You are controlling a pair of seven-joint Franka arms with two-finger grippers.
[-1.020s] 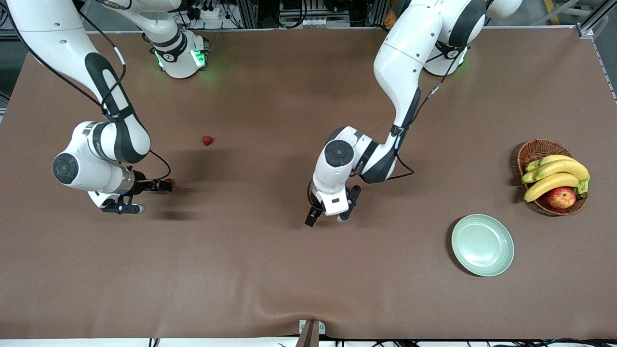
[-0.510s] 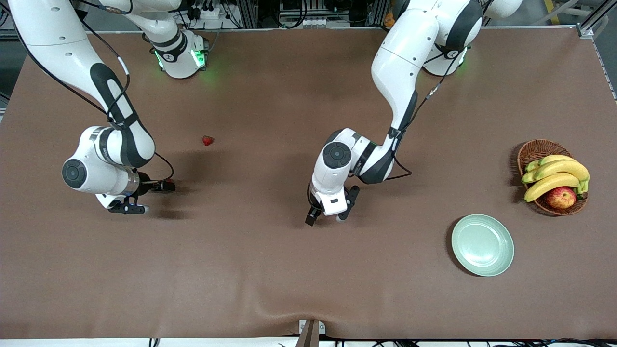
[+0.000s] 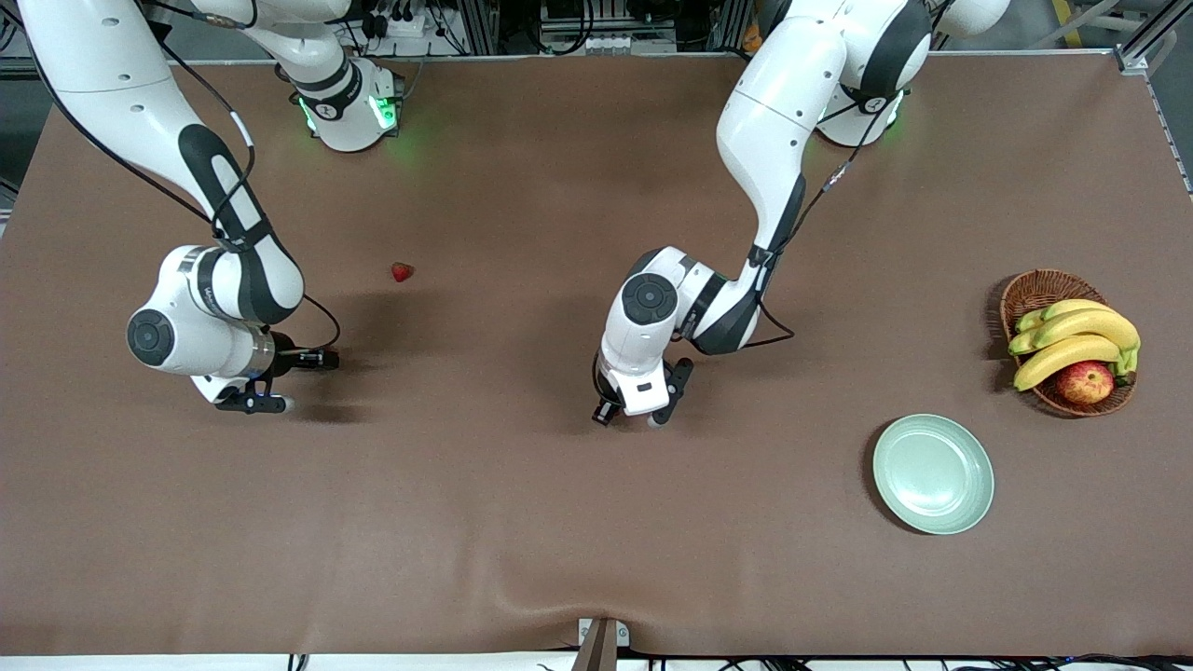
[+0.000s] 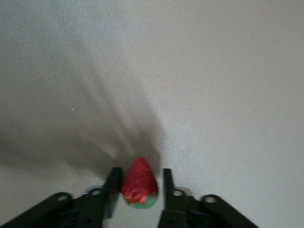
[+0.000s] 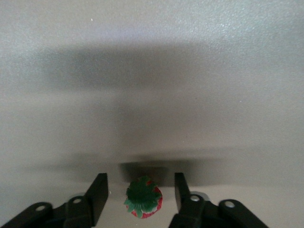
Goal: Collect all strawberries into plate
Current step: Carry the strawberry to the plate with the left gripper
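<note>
One strawberry [image 3: 402,271] lies on the brown table, beside the right arm. My right gripper [image 3: 280,380] is low over a second strawberry [image 5: 143,198], which stands cap-up between its open fingers [image 5: 98,194] with a gap on each side. My left gripper [image 3: 641,401] is low at mid-table around a third strawberry [image 4: 139,183]. One finger [image 4: 114,185] touches it and the other stands slightly off. Both of these berries are hidden under the hands in the front view. The pale green plate [image 3: 933,473] sits empty toward the left arm's end.
A brown wicker basket [image 3: 1036,291] with bananas [image 3: 1072,340] and an apple [image 3: 1085,382] stands just farther from the front camera than the plate. A metal clamp [image 3: 601,641] sits at the table's near edge.
My right gripper has shifted over its strawberry, which no longer shows in the front view. My left gripper's fingers have narrowed.
</note>
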